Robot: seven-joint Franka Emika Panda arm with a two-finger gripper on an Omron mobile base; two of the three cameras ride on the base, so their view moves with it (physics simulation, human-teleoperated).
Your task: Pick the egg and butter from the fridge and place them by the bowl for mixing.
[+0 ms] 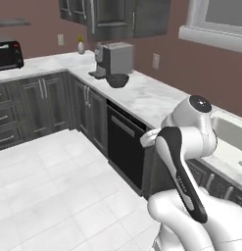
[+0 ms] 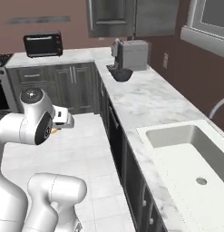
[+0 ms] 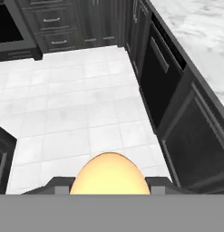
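Note:
A smooth yellow-orange egg (image 3: 109,176) sits between my gripper's (image 3: 109,186) dark fingertips, which are shut on it, over the white tiled floor. In the right base view the gripper (image 2: 59,126) hangs beside my upper arm, left of the counter, with a sliver of the egg (image 2: 54,130) showing under the hand. The dark bowl (image 1: 117,80) (image 2: 121,74) stands far ahead on the marble counter (image 2: 149,102), just in front of the grey coffee machine (image 1: 115,58) (image 2: 131,54). The butter and the fridge are out of view.
A sink (image 2: 190,154) is sunk into the counter near my base. A black dishwasher front (image 1: 125,147) (image 3: 164,77) and dark cabinets line the counter's side. A toaster oven (image 1: 7,55) (image 2: 43,44) stands on the far counter.

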